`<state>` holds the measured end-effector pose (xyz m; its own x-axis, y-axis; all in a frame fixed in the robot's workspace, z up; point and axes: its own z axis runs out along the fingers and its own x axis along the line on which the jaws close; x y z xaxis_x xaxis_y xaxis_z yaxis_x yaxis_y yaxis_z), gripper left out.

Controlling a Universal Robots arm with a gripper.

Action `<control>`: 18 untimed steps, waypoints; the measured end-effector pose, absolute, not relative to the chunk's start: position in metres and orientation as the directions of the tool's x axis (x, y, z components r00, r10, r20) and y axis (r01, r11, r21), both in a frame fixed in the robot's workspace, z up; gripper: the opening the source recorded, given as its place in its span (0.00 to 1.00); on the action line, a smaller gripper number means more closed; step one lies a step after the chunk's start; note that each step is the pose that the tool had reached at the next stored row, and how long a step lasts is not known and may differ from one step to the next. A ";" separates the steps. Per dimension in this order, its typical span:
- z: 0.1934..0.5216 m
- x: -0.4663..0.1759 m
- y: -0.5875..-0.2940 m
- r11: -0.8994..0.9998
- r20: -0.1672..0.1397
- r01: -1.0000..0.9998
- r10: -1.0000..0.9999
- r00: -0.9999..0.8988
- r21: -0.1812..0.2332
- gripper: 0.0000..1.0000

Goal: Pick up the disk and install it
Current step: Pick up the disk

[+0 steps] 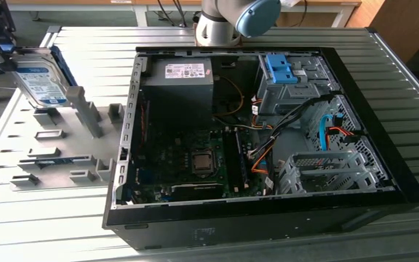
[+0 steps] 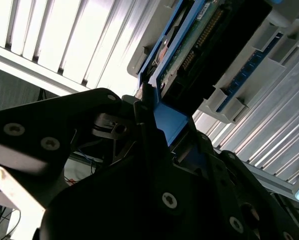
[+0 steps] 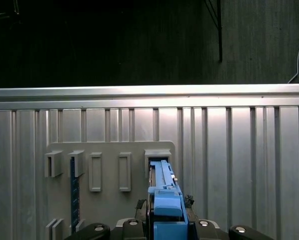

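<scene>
Two jaws pinch the tilted disk (image 1: 41,83) from above.

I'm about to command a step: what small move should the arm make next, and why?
Probably a short lift straight out: the gripper seems shut on the disk, whose lower end looks seated in the grey holder.

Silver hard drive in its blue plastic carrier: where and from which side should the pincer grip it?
Likely at the blue plastic carrier's top edge, from above: the silver hard drive stands on edge at the grey slotted rack, flat faces sideways, top edge exposed.
</scene>
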<state>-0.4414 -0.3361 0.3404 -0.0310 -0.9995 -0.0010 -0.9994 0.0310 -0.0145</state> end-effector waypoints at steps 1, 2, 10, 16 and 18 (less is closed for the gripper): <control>0.341 -0.441 -0.336 0.031 -0.001 -0.999 -1.000 -0.031 -0.015 0.36; 0.341 -0.441 -0.336 0.031 -0.001 -0.999 -1.000 -0.031 -0.015 0.36; 0.344 -0.441 -0.336 0.031 -0.001 -0.999 -1.000 -0.031 -0.015 0.36; 0.345 -0.441 -0.336 0.031 -0.001 -0.999 -1.000 -0.031 -0.015 0.36; 0.345 -0.441 -0.336 0.031 -0.001 -0.999 -1.000 -0.031 -0.014 0.36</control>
